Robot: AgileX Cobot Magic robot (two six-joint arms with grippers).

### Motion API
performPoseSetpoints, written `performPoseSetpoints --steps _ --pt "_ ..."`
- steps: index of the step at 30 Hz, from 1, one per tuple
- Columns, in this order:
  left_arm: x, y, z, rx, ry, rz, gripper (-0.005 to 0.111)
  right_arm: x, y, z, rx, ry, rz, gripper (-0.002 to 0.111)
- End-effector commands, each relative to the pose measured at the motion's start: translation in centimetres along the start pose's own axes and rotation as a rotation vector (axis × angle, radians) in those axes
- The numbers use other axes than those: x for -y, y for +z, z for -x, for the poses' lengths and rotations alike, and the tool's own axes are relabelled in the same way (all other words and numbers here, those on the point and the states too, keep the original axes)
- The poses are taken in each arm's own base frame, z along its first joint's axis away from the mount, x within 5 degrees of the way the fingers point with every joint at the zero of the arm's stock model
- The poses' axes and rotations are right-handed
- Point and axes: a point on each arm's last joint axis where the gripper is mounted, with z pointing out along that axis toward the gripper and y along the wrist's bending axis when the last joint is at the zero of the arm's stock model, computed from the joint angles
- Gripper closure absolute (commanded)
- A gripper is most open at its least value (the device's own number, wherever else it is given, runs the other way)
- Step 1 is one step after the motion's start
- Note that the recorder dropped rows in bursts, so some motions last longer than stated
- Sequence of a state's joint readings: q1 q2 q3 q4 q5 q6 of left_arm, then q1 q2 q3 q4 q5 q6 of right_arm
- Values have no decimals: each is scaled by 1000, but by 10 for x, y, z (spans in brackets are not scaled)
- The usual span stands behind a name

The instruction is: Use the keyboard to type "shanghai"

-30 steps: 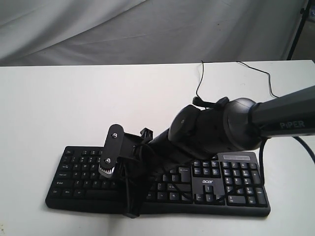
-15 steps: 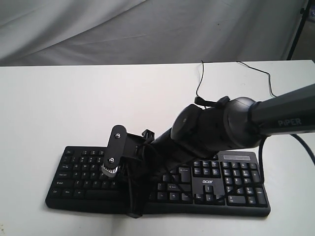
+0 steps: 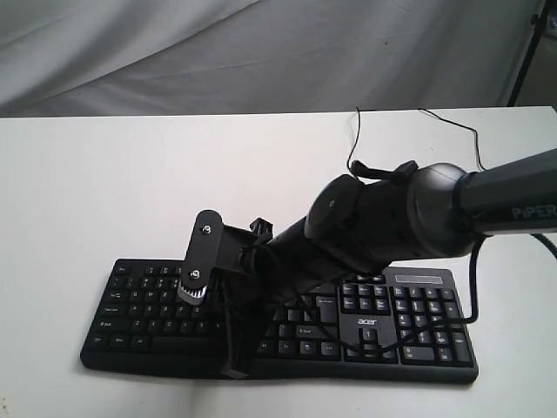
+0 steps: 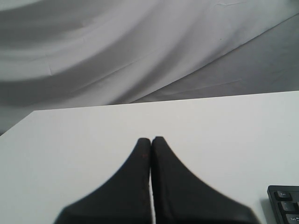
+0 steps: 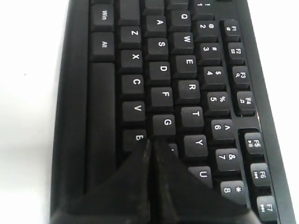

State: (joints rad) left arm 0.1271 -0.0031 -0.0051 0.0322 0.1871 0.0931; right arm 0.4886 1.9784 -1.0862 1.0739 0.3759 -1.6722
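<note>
A grey cloth backdrop [image 3: 261,52] hangs behind a white table [image 3: 87,174]. The left gripper [image 4: 151,140] hangs over bare table with its two fingers pressed together and nothing between them; its camera catches only one corner of the keyboard [image 3: 418,322]. The keyboard lies along the front edge of the table, and its thin cable [image 3: 352,144] runs toward the back edge.

The right arm [image 3: 487,205] reaches in from the right edge across to the letter keys. The right gripper [image 5: 150,141] is closed and empty, so it works as one pointed finger. Its tip stands just beside the G key [image 5: 167,123] and covers the next key of that row, probably H.

I judge the step is a press of "g" or "h"; which of the two I cannot tell. Next the tip must go straight down on one key only, then lift clear.
</note>
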Motion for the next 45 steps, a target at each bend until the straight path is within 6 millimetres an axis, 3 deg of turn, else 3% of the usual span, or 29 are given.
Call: performPoseSetpoints --steps 1,13,45 --pt "0 1 -1 -4 -3 -5 106 3 -2 -1 8 25 -8 108" --pt "0 1 -1 -4 -3 -5 106 16 24 11 50 46 37 108" --pt "0 1 -1 -4 -3 -5 106 19 24 12 43 5 21 108"
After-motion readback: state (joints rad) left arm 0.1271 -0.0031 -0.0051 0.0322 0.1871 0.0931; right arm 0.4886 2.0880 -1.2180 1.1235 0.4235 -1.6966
